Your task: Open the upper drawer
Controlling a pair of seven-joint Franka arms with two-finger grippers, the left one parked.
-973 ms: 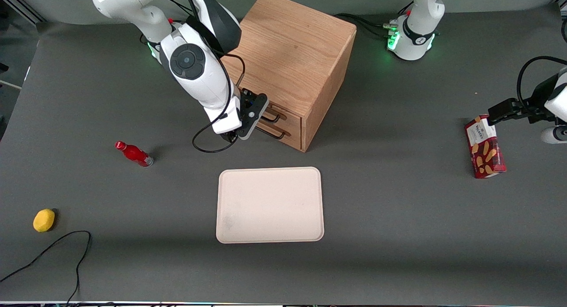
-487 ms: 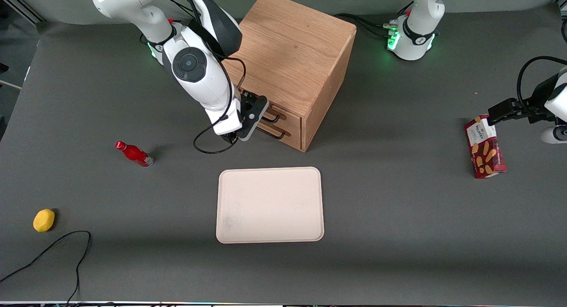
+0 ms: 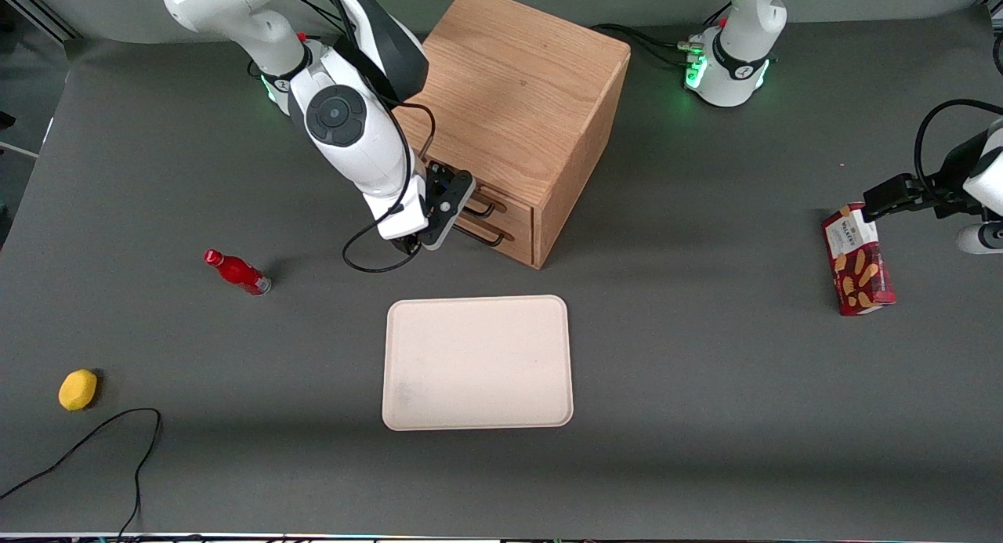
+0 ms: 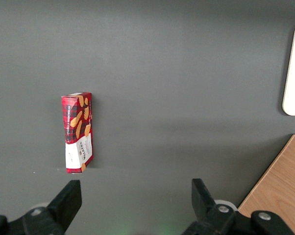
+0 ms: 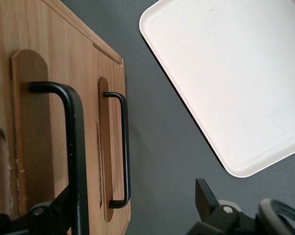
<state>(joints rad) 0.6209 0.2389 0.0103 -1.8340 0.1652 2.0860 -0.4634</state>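
Little has moved since the earlier frames: only a slight shift of the right arm is noted, with the gripper (image 3: 462, 208) kept at the cabinet (image 3: 521, 120) front. Fingers are spread, one (image 5: 52, 213) to each side of the upper drawer's handle (image 5: 71, 147), not pinching it. Upper drawer (image 3: 513, 206) is seen closed, topmost in the cabinet, above the lower drawer (image 3: 509, 241). Drawer fronts are largely hidden by the arm in the front view. Box (image 3: 856, 259), toward the parked arm's end: "WALKERS" is legible, remaining print unreadable. Tray (image 3: 477, 362) lies nearer the camera than the cabinet. Bottle (image 3: 237, 273) label is not legible. Lemon (image 3: 77, 389) lies toward the working arm's end.
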